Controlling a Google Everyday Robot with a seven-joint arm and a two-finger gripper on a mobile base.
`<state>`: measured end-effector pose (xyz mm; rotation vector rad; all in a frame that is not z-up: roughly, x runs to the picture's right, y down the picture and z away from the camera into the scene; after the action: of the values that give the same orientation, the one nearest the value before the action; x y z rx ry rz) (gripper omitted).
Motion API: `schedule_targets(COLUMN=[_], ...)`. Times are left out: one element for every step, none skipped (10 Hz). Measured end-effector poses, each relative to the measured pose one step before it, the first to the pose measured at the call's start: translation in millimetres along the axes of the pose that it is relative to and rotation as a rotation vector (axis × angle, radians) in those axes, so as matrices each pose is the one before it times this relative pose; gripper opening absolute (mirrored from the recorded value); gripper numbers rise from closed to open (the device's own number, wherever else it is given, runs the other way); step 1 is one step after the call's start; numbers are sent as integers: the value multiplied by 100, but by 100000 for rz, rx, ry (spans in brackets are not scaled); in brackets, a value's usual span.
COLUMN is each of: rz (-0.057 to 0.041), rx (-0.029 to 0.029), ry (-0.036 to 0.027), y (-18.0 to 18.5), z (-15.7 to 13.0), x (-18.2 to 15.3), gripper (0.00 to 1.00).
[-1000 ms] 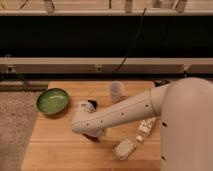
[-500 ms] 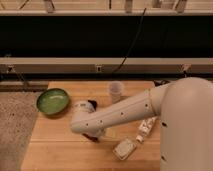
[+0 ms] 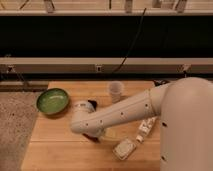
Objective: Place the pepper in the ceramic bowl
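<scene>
The green ceramic bowl (image 3: pixel 52 100) sits at the far left of the wooden table (image 3: pixel 55 145). My white arm reaches from the right across the table's middle, and its wrist hangs to the right of the bowl. My gripper (image 3: pixel 90 136) points down under the wrist and only a dark tip shows, close to the table top. A small dark reddish bit shows at that tip. It may be the pepper, but I cannot tell whether it is held.
A small translucent cup (image 3: pixel 116 90) stands at the back middle. A pale snack packet (image 3: pixel 125 148) lies near the front edge and a small white wrapped item (image 3: pixel 146 127) lies beside my arm. A speckled floor lies to the left of the table.
</scene>
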<state>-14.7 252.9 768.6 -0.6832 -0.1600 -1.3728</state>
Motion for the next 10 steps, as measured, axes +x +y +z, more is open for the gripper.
schedule_targets(rz=[25, 18, 1, 43, -41, -176, -68, -640, -877, -529], rx=[0, -2, 49, -13, 170, 2185, 3462, 6130, 6715, 5363], ry=[-4, -16, -21, -9, -13, 43, -522, -607, -213, -943], y=[8, 7, -6, 21, 72, -28, 87, -275, -334, -394], z=[2, 2, -11, 8, -47, -474, -921, -1872, -1797, -1201], x=[2, 0, -13, 5, -9, -35, -81, 39, 164, -155], gripper=[80, 80, 80, 80, 80, 80, 80, 80, 80, 80])
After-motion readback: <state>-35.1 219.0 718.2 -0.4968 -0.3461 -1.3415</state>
